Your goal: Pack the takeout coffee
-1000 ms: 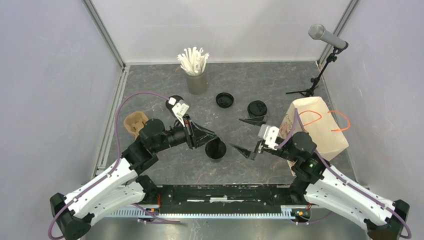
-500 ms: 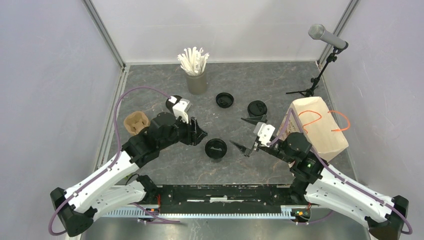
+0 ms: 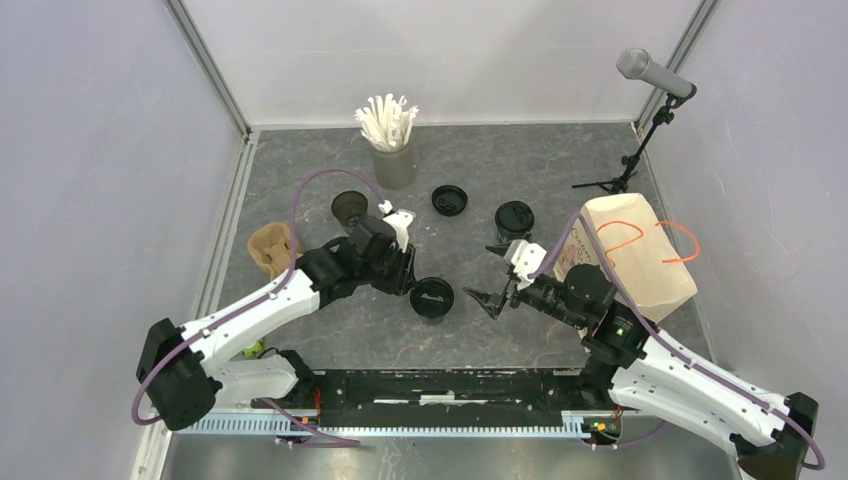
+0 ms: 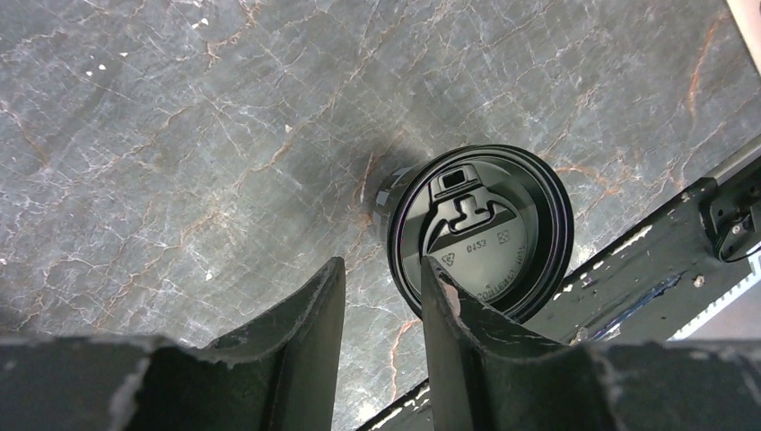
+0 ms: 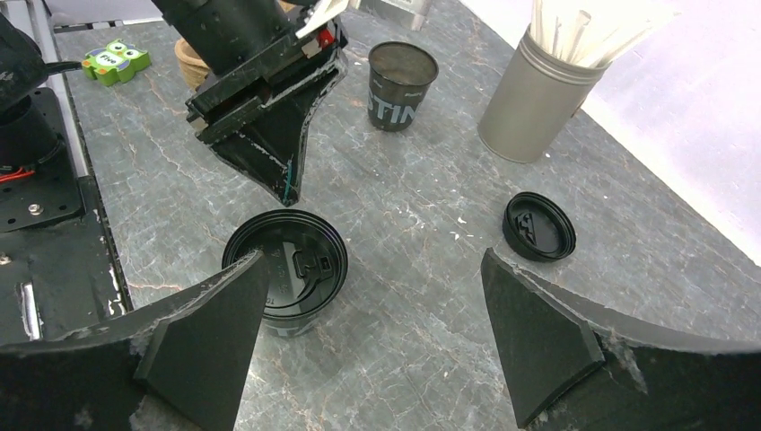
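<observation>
Lid (image 4: 480, 229) now sits on centre cup (image 5: 289, 325); left gripper (image 4: 383, 269), part-open and empty, has lowered toward it. Right gripper (image 5: 372, 260) gapes wide, empty. Only top and left wrist views show paper bag (image 3: 635, 255).

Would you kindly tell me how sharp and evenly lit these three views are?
Top external: even, diffuse light, soft shadows, sharp throughout. Left wrist: the lidded cup is crisp, with a soft shadow beside it. Right wrist: the background behind the white straws is washed out.

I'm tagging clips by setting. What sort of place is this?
Probably a robotics lab cell staged as a coffee counter: plain white walls around a marble-look table, a microphone on a stand, black takeout cups.
</observation>
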